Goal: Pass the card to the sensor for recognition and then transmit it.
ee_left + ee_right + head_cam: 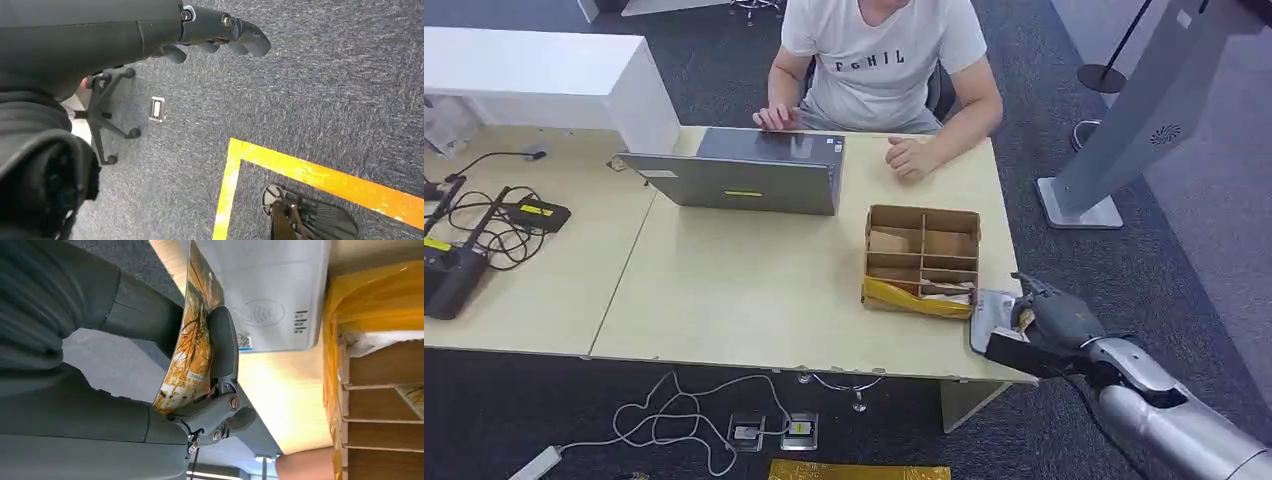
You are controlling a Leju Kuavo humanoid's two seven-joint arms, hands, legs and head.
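My right hand [1049, 320] hovers at the table's right front corner, just over the white card sensor [990, 318]. In the right wrist view the hand [150, 340] pinches an orange-and-white printed card [192, 345] between thumb and fingers, held edge-on close to the sensor [272, 295] with its contactless symbol. My left hand [220, 30] hangs over the grey carpet, fingers open and extended and holding nothing.
A partitioned cardboard box [922, 260] with a yellow bag stands beside the sensor. A person [879, 60] sits across the table at a laptop [744, 170]. Cables and black devices [464, 240] lie at the far left. A grey stand base [1079, 205] stands to the right.
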